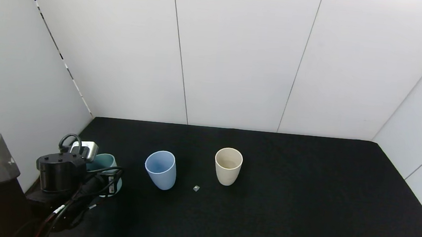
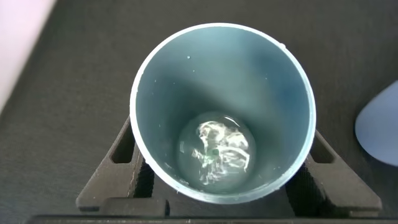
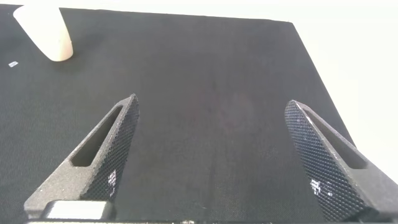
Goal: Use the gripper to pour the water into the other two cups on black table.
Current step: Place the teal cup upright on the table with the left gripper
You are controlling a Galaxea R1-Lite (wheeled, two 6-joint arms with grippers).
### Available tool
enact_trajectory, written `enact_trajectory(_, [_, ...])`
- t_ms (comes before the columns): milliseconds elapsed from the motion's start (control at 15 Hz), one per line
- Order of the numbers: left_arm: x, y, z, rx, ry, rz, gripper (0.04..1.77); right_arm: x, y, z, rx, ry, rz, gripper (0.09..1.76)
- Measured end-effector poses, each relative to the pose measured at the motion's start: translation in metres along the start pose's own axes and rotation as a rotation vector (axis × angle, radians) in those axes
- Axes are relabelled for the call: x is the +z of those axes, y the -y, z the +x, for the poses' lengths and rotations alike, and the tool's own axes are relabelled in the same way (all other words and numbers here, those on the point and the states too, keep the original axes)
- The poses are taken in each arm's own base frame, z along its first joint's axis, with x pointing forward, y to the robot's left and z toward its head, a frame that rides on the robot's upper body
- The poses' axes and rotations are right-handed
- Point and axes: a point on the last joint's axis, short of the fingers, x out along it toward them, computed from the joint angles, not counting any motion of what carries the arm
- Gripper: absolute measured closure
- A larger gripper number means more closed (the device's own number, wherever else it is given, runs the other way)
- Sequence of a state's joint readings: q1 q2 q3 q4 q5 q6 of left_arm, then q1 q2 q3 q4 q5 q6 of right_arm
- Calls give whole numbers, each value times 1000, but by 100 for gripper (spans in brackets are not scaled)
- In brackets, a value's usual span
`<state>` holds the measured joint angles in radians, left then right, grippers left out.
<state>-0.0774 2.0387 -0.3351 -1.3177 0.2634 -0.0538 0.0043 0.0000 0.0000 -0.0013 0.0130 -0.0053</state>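
Near the black table's (image 1: 303,203) left edge, our left gripper (image 2: 221,180) pinches the teal tumbler (image 2: 221,112), water inside. Pouring hasn't begun; next we release the tumbler, left of the light blue cup (image 1: 160,168) and the cream cup (image 1: 228,166), mid-table. Our right gripper's (image 3: 221,155) fingers are spread, idle.

The thick black left arm, trailing looping black cables, ends in the black left gripper (image 2: 224,171), its textured fingers (image 2: 115,171) closed against something between them. The black right gripper (image 3: 221,158) hovers, fingers (image 3: 102,152) spread wide.
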Motion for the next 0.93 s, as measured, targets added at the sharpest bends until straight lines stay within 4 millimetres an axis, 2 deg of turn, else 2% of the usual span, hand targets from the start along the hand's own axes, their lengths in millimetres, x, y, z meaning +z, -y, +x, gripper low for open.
enact_trajectory(667, [-14, 7, 4, -16, 1, 14, 65, 0, 0, 0, 0, 0, 0, 14])
enact_trajectory(733, [-14, 7, 4, -17, -1, 16, 55, 0, 0, 0, 0, 0, 0, 14])
enact_trajectory(933, [-15, 8, 3, -20, -5, 14, 41, 0, 0, 0, 0, 0, 0, 14])
